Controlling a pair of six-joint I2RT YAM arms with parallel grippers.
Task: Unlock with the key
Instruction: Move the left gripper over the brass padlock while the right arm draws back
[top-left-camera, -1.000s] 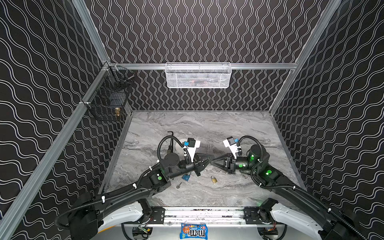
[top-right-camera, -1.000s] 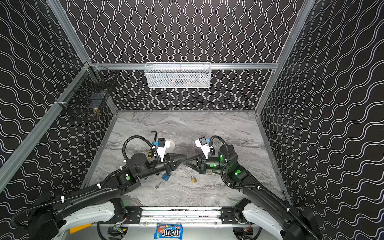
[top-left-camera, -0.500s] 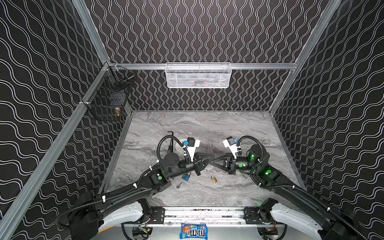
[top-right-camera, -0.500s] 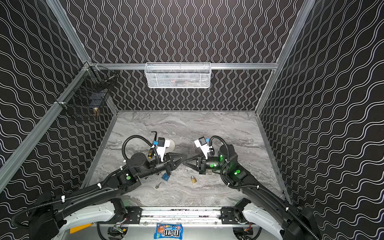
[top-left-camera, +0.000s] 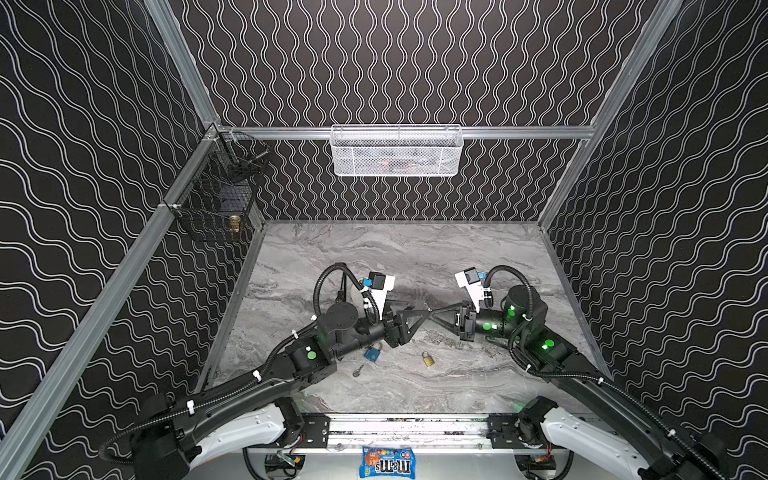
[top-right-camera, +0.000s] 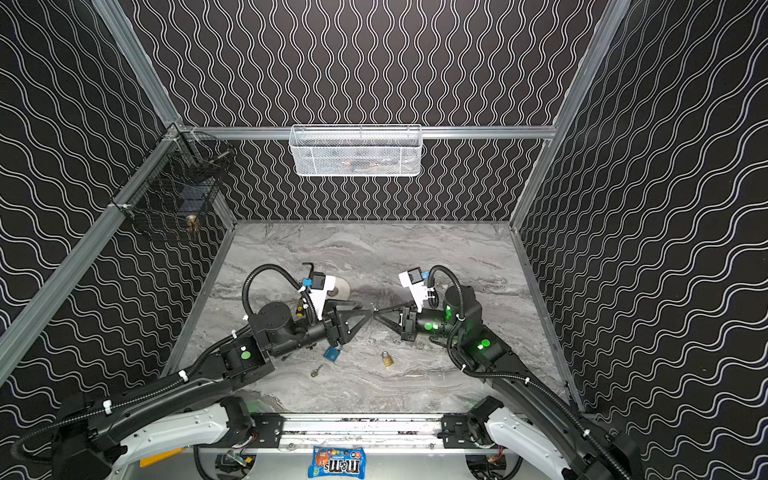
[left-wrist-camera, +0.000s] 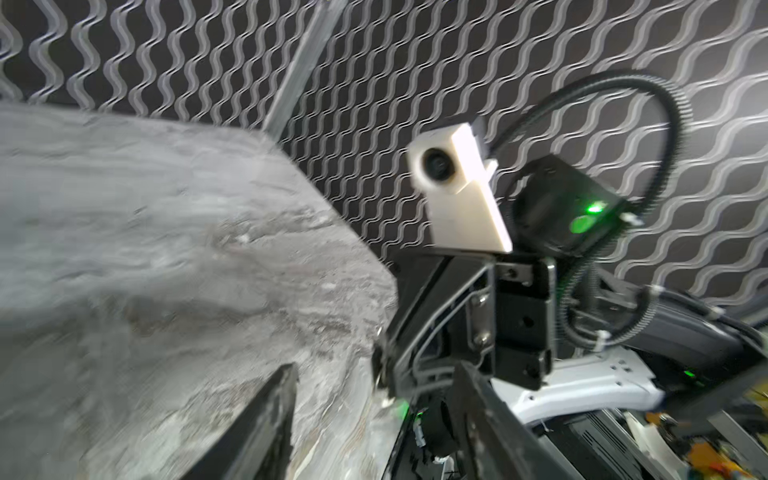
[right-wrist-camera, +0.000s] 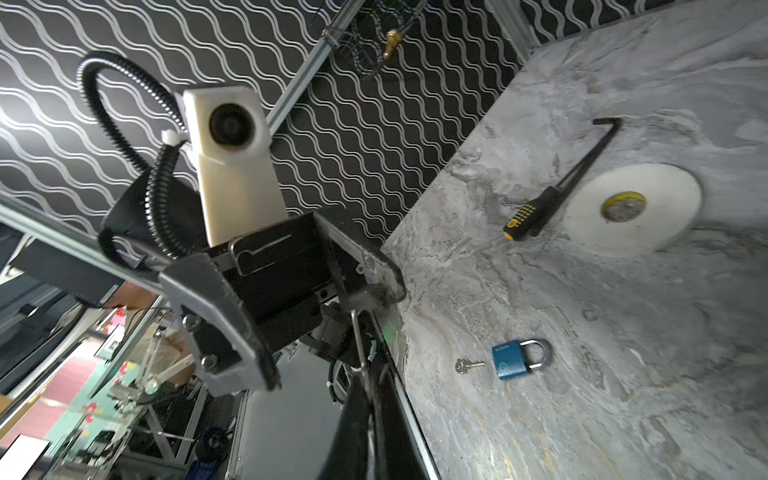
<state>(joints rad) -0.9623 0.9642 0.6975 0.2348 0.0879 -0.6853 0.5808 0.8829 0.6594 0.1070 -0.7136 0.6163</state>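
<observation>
Handover seems the step in hand: my left gripper (left-wrist-camera: 374, 372) stands open and empty, tip to tip with my right gripper (top-left-camera: 436, 315), which is clamped shut on a thin silver key (right-wrist-camera: 358, 340). Next, I judge, the key must go down to the blue lock (top-left-camera: 372, 353) or the brass lock (top-left-camera: 429, 359) lying nearer, blade lined up with the keyhole.

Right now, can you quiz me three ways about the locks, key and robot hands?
1. Where is the loose key? A beside the blue padlock B in the white basket C on the candy bag
2. Padlocks on the table? A one B two C four
3. The left gripper is? A open B gripping a padlock C gripping the screwdriver
A: they lie close together.
B: blue one plus a brass padlock.
A: its fingers stand apart; the right gripper pinches a thin metal piece.
</observation>
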